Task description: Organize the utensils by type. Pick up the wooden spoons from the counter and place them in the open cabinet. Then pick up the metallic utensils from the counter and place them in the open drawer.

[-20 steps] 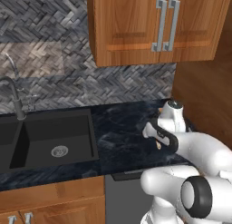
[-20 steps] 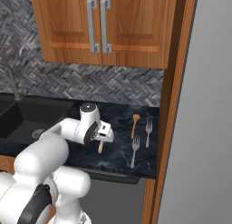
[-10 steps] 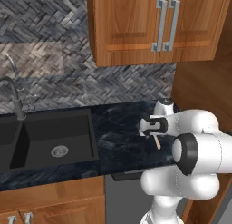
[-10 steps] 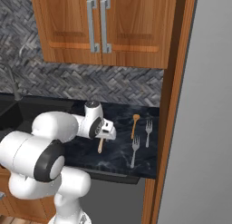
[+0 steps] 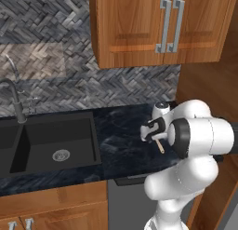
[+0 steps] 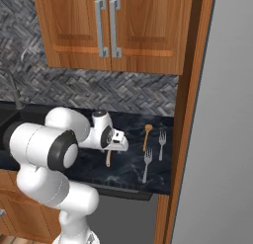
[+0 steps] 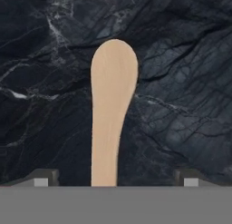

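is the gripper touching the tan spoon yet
Apart. In the hand view the tan spoon lies on the counter between the open gripper's fingertips, with dark counter showing on both sides of the handle.

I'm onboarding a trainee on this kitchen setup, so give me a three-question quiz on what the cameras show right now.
1. True or false: the gripper is open above the pale wooden spoon.
2. How many forks lie on the counter by the right wall? A) one B) two C) four
3. Fill in: the darker wooden spoon lies beside the upper ____.

Key: 1 true; 2 B; 3 fork.
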Robot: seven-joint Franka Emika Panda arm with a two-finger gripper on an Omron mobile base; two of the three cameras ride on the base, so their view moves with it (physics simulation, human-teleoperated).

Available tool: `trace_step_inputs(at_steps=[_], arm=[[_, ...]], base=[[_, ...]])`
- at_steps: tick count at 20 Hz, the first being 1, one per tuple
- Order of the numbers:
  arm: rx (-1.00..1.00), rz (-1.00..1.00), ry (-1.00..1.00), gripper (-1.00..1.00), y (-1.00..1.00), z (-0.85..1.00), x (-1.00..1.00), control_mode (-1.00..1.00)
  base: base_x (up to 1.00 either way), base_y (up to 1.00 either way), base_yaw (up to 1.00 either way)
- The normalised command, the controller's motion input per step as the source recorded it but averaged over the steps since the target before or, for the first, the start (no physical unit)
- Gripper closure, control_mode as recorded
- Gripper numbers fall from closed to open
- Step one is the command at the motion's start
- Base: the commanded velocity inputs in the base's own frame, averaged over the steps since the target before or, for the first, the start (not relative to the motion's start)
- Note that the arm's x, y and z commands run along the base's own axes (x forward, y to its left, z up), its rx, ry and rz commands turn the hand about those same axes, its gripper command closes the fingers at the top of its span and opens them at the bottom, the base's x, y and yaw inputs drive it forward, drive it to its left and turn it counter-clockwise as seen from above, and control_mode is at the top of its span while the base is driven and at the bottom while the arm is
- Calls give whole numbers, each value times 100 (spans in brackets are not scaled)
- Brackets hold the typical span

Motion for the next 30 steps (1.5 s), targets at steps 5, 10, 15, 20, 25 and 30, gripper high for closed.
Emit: trace_step_inputs(at_steps=[5, 10, 15, 20, 25, 30], arm=[[-2, 0, 0, -100, -1, -42, 3, -100], [0, 0, 0, -100, -1, -40, 0, -100], [1, 0, -1, 100, -12, -50, -1, -100], [4, 0, 0, 100, -19, -61, -11, -100], [6, 0, 0, 100, -23, -60, -24, -100], [5, 1, 0, 100, -18, -49, -39, -100]], base=[[0, 0, 0], [0, 0, 0], [0, 0, 0], [0, 0, 0], [0, 0, 0], [0, 0, 0]])
